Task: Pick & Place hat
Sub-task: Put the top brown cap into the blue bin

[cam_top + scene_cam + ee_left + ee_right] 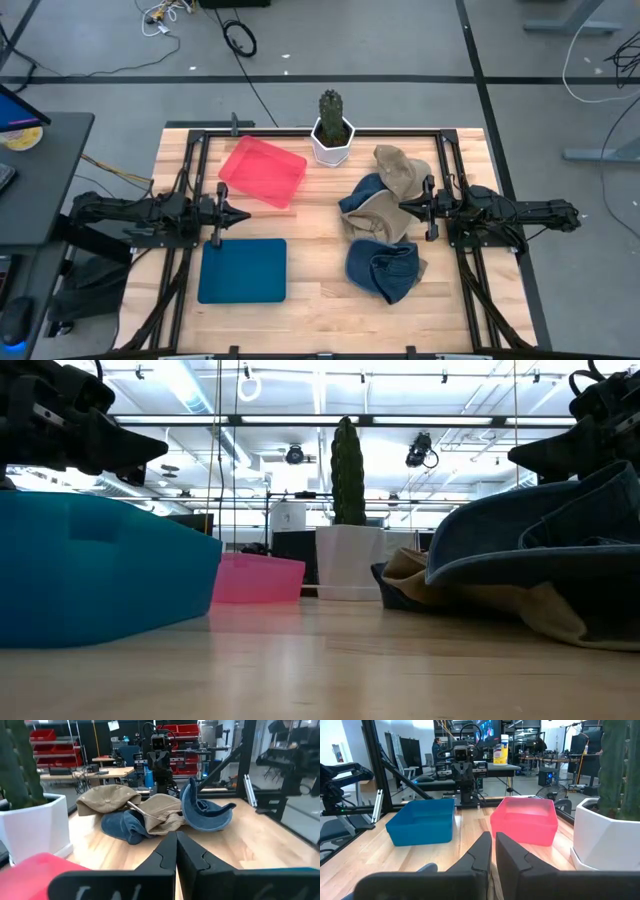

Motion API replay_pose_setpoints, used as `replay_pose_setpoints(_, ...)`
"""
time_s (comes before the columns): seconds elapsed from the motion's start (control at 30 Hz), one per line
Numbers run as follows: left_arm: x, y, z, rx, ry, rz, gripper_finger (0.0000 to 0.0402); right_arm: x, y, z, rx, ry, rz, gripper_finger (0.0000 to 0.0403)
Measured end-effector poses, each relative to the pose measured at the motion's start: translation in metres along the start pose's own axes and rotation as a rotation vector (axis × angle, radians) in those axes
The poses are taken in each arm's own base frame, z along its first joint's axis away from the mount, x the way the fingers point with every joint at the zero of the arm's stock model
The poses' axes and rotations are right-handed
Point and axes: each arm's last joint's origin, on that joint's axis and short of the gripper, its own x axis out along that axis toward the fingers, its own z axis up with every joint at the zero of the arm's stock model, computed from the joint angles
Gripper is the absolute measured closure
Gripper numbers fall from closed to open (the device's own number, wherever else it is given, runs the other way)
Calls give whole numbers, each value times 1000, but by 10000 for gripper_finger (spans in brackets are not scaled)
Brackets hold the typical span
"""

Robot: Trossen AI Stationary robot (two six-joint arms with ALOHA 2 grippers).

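Several hats lie in a heap on the table's right half: a tan hat [400, 168] at the far end, a blue hat [364, 190] and another tan one [385, 216] in the middle, and a blue denim hat [382, 268] nearest. They overlap one another and rest on the wood. My right gripper [403, 206] is shut and points level toward the table's left, above the heap's right edge. My left gripper [243, 215] is shut and points level toward the heap [160, 812] from the left side, between the two bins. Neither gripper holds anything.
A red bin [262, 170] stands at the far left of centre and a blue bin [242, 270] nearer to me. A cactus in a white pot [332, 132] stands at the far edge. Black frame rails [448, 160] run along both sides of the table.
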Motion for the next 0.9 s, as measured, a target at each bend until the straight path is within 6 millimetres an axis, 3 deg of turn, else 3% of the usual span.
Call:
replay_pose_setpoints(0.43, 0, 0, 6, -39, -61, 1, 399, 0, 0, 0, 0, 0, 0, 372)
replay_pose_setpoints(0.53, -1, 0, 12, -153, -128, -5, 399, 0, 0, 1, 1, -11, 0, 372)
replay_pose_setpoints(0.77, -7, 5, 35, -444, -384, 61, 399, -2, 0, 19, 242, -196, 9, 372)
replay_pose_setpoints(0.9, -10, 7, 41, -444, -459, 69, 399, -4, -1, 27, 303, -288, 13, 372)
